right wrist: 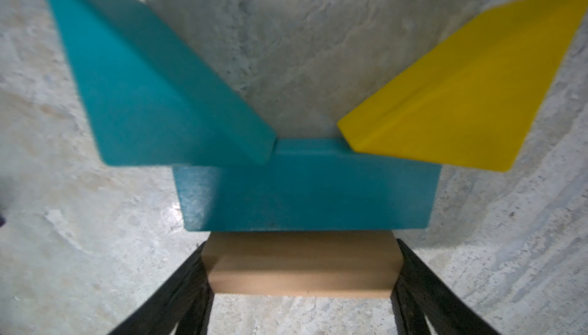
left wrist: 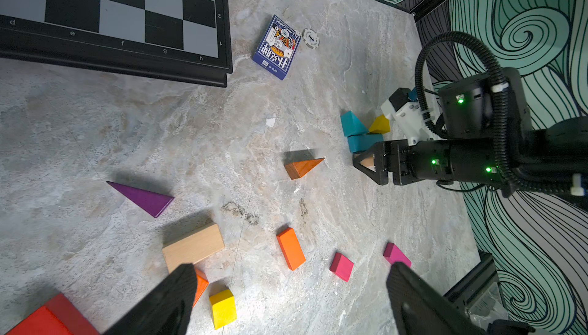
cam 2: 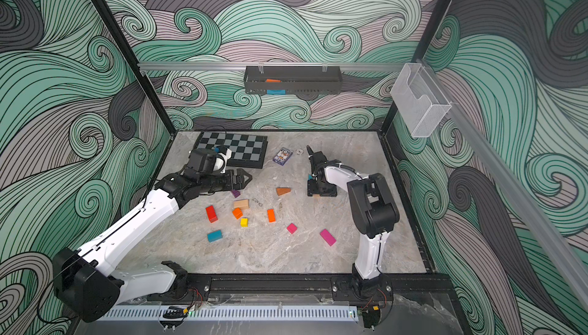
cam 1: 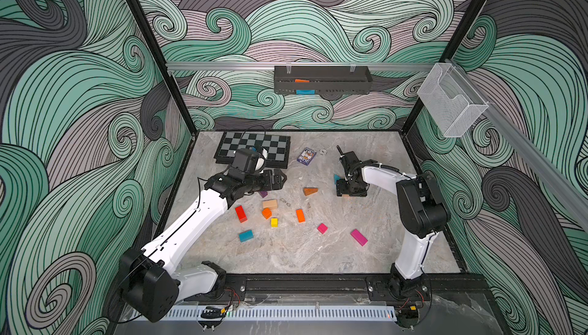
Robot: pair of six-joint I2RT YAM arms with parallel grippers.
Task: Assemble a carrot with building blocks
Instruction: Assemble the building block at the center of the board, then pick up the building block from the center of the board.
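Observation:
My right gripper (right wrist: 302, 249) is shut on a beige block (right wrist: 302, 263), one finger against each end, low on the table. The block's far side meets a teal cuboid (right wrist: 305, 190). A teal wedge (right wrist: 152, 88) and a yellow wedge (right wrist: 461, 94) fan out beyond the cuboid. My left gripper (cam 1: 281, 179) hangs open and empty above the table, left of this group. In the left wrist view its fingers (left wrist: 178, 289) frame loose blocks. Scattered between the arms are an orange wedge (cam 1: 310, 191), an orange cuboid (cam 1: 300, 215), an orange cube (cam 1: 266, 212) and a beige cuboid (cam 1: 269, 204).
More loose blocks: purple wedge (cam 1: 263, 194), red cuboid (cam 1: 241, 213), yellow cube (cam 1: 274, 222), teal cuboid (cam 1: 246, 235), pink cube (cam 1: 322, 228), pink cuboid (cam 1: 359, 237). A chessboard (cam 1: 273, 150), a card box (cam 1: 306, 156) and a chip (cam 1: 323, 151) lie at the back. A black tray (cam 1: 321, 79) hangs on the wall.

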